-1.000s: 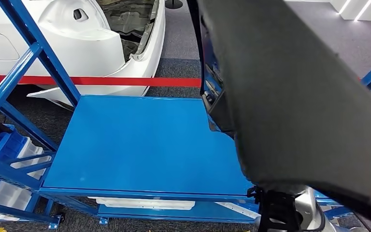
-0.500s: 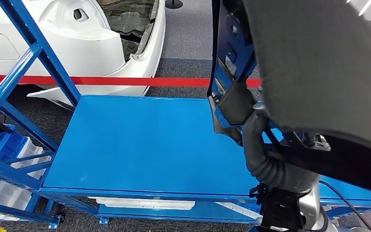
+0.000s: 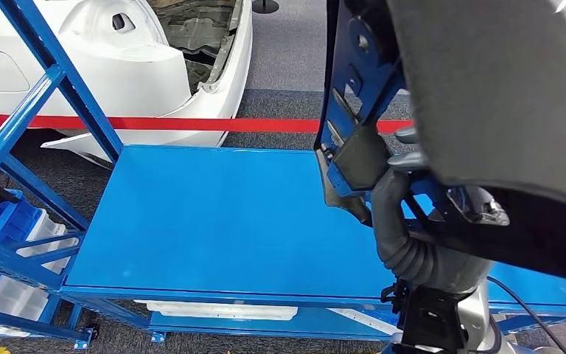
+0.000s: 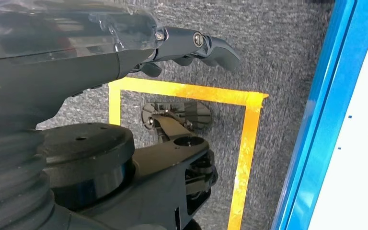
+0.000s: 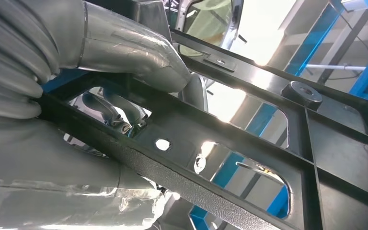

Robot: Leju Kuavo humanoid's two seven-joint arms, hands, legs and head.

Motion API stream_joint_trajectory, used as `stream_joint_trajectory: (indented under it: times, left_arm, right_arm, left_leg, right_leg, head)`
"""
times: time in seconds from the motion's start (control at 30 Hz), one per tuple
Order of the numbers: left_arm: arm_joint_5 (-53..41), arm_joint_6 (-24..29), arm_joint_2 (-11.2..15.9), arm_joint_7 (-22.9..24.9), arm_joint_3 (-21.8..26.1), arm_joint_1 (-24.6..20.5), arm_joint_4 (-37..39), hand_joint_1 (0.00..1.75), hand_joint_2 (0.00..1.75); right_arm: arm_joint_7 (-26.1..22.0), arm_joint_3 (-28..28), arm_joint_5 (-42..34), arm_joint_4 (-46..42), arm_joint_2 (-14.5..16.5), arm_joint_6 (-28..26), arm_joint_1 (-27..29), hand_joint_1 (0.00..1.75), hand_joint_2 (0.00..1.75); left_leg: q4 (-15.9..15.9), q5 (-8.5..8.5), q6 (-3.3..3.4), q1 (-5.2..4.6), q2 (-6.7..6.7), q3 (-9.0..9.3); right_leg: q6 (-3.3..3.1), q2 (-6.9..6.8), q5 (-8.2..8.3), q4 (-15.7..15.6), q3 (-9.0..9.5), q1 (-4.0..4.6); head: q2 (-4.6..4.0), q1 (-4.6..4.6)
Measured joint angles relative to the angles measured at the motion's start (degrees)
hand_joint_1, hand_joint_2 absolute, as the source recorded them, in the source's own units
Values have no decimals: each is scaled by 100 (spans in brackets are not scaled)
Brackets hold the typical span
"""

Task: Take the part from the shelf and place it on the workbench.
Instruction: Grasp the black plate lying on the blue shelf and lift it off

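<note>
Part lifted off the shelf, not yet set on the workbench.

We see the large dark part held up in the air, our right hand wrapped around its black frame; the blue workbench lies below and beside that hand, bare. Our left hand hangs with fingers loosely extended, holding nothing.
</note>
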Motion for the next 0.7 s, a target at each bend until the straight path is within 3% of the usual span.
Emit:
stream_joint_trajectory:
  times: [0.33,0.4,0.47,0.53,0.6,0.63,0.67,0.7]
  left_arm:
    - [21,121,-11,6,0,2,0,0,175]
    - [38,151,-13,15,0,3,1,0,175]
    - [52,186,-27,17,0,7,2,0,175]
    - [62,205,-43,16,1,11,2,0,175]
    - [70,214,-45,16,2,21,3,0,175]
    - [75,217,-46,16,2,29,4,0,175]
    - [79,219,-46,16,2,38,4,0,175]
    - [81,220,-48,15,2,45,4,0,175]
  right_arm:
    - [4,0,-7,0,0,0,27,175,175]
    - [11,0,-25,0,0,-2,28,175,175]
    - [14,-1,-48,-4,-3,-7,31,175,175]
    - [10,-2,-62,-9,-8,-15,35,175,175]
    - [4,-3,-72,-11,-14,-22,49,175,175]
    - [0,-4,-79,-11,-16,-23,60,175,175]
    - [-9,-4,-85,-11,-19,-24,69,175,175]
    - [-20,-4,-88,-11,-20,-24,75,175,175]
  left_leg:
    - [9,-4,5,-9,-1,-1]
    - [-4,-5,39,-31,-6,5]
    - [-139,47,88,8,3,95]
    - [-281,111,119,60,25,194]
    - [-302,122,127,60,37,211]
    - [-294,114,118,63,38,212]
    - [-280,99,101,73,37,215]
    - [-258,78,75,90,32,222]
  right_leg:
    - [7,0,5,-14,1,-5]
    - [46,0,26,-55,14,-24]
    - [81,0,-1,-46,31,-29]
    - [94,-1,-217,320,-127,-25]
    - [132,-3,-523,1075,-532,-49]
    - [158,-4,-590,1388,-725,-69]
    - [183,-5,-542,1519,-839,-93]
    - [206,-6,-375,1415,-845,-117]
  head:
    - [0,0]
    - [0,-4]
    - [0,1]
    - [0,33]
    - [0,64]
    - [0,69]
    - [0,73]
    - [0,74]
